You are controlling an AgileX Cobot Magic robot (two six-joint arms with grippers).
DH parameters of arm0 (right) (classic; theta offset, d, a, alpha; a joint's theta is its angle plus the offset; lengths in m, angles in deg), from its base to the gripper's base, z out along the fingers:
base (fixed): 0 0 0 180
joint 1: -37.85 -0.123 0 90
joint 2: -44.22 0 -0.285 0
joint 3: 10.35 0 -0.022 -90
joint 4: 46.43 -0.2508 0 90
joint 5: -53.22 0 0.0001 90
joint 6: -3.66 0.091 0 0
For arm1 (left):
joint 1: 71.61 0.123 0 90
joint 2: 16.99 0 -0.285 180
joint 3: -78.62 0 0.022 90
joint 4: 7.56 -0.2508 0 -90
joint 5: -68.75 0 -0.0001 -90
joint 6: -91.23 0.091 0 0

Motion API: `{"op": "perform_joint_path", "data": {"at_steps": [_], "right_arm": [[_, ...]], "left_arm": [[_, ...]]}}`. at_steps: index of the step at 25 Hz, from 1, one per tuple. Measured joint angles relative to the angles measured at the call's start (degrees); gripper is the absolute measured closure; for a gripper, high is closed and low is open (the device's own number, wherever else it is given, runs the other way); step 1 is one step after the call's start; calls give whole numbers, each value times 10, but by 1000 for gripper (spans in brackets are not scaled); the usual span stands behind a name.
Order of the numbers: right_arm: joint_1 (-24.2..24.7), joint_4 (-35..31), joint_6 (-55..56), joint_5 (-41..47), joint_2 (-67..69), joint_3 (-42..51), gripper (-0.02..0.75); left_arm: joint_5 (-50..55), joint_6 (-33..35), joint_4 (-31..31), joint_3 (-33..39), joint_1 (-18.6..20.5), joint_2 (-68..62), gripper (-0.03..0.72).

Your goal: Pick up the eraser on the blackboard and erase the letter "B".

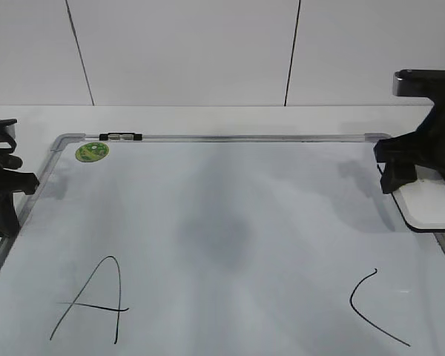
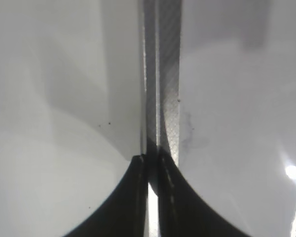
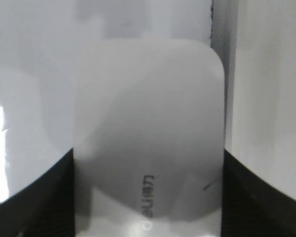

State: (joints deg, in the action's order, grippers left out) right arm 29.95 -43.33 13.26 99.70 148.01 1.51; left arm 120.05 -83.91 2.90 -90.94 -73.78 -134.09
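Note:
The blackboard (image 1: 222, 185) is a white dry-erase board with a silver frame, lying flat. A black "A" (image 1: 93, 305) is at its near left and a black "C" (image 1: 351, 302) at its near right. No letter "B" shows; a faint grey smudge (image 1: 215, 233) lies mid-board. The white eraser (image 1: 430, 204) rests on the board's right edge. My right gripper (image 1: 419, 178) straddles it, and in the right wrist view both jaws (image 3: 148, 197) press the eraser's (image 3: 148, 123) sides. My left gripper (image 1: 4, 193) is shut and empty over the board's left frame (image 2: 167, 74), as its wrist view (image 2: 152, 163) shows.
A round green sticker (image 1: 92, 151) sits at the board's far left corner. A small black-and-silver clip sits on the far frame rail. A white panelled wall stands behind the table.

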Motion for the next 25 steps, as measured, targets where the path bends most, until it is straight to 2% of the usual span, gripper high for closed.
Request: {"op": "perform_joint_path", "data": {"at_steps": [5,10,25], "right_arm": [[31,-25,-54,-2,7,0,211],[35,-53,-92,-6,16,0,211],[36,-45,-96,-41,47,0,211]], "left_arm": [[3,0,1,0,0,0,671],[3,0,1,0,0,0,671],[7,0,3,0,0,0,671]]}}
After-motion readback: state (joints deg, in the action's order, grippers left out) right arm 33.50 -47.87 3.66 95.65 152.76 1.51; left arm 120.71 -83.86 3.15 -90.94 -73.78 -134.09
